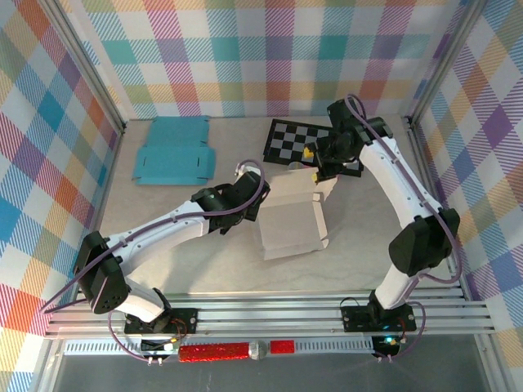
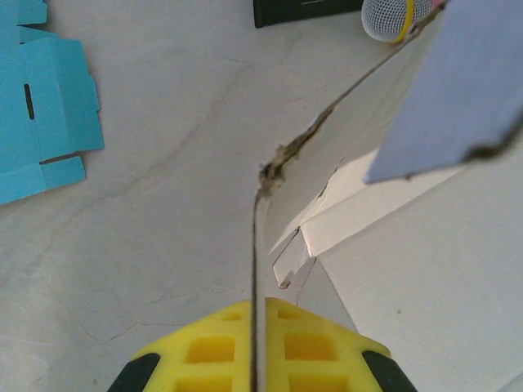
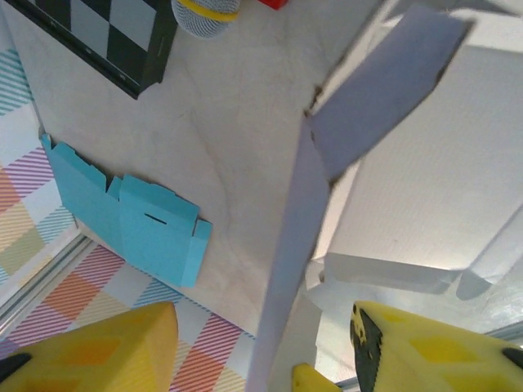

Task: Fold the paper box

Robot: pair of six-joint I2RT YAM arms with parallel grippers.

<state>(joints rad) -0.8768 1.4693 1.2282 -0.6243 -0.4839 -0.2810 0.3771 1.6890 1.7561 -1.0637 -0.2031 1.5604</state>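
The white paper box (image 1: 292,226) lies partly folded in the middle of the table. My left gripper (image 1: 258,189) is at the box's left wall. In the left wrist view its yellow fingers (image 2: 214,349) are shut on the thin upright edge of that wall (image 2: 254,245), with the box floor (image 2: 425,278) to the right. My right gripper (image 1: 324,169) hangs over the box's far edge. Seen from the right wrist, the right gripper (image 3: 263,347) is open, and a raised white flap (image 3: 296,237) stands between the spread fingers without being pinched.
A flat blue box blank (image 1: 173,150) lies at the back left. A black-and-white checkerboard (image 1: 296,140) is at the back centre. A small mesh ball with a yellow band (image 2: 391,16) rests near the board. Metal rails and plaid walls bound the table.
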